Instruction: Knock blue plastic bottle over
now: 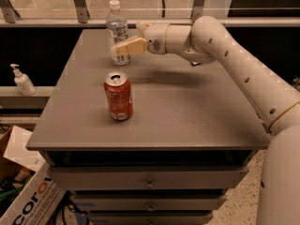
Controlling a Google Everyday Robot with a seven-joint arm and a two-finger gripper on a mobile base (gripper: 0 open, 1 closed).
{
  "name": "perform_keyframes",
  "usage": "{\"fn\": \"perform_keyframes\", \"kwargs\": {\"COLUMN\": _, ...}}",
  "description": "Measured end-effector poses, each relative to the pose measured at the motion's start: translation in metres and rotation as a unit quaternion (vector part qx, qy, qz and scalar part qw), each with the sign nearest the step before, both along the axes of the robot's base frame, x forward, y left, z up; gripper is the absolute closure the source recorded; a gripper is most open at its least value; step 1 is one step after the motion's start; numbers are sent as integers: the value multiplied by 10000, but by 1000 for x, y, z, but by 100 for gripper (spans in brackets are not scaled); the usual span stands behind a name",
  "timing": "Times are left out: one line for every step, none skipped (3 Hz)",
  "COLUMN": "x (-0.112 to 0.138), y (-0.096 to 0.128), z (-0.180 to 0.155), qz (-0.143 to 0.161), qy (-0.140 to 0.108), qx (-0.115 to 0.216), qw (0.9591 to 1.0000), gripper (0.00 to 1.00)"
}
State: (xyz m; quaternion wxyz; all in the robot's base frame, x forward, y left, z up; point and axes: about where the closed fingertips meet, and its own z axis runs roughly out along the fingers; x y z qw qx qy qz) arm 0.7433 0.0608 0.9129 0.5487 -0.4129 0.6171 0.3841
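The blue plastic bottle [117,25] is seen upright at the far left of the desk [197,116]. The end effector [120,48] is held at its lower right side, the arm stretched in from the right. The soda can [118,96] is found nearer, in front of the bottle and apart from it. A pump bottle [22,80] is stood off the desk's left, on a ledge, with a cardboard box [28,196] below it.

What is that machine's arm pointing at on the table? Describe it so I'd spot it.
Look to the far edge of the grey table. At the tip of the beige claw stands a clear bluish plastic bottle with a white cap, taller than the red soda can nearer the front.
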Motion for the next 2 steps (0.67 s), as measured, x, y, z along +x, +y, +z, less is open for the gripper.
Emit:
{"fn": "perform_keyframes", "kwargs": {"x": 14, "y": 19, "z": 10, "qz": 72, "qy": -108, "qx": 22, "qw": 9999, "gripper": 0}}
{"fn": "perform_keyframes", "kwargs": {"x": 22, "y": 35, "z": 9, "qz": 129, "qy": -135, "qx": -16, "qw": 9998, "gripper": 0}}
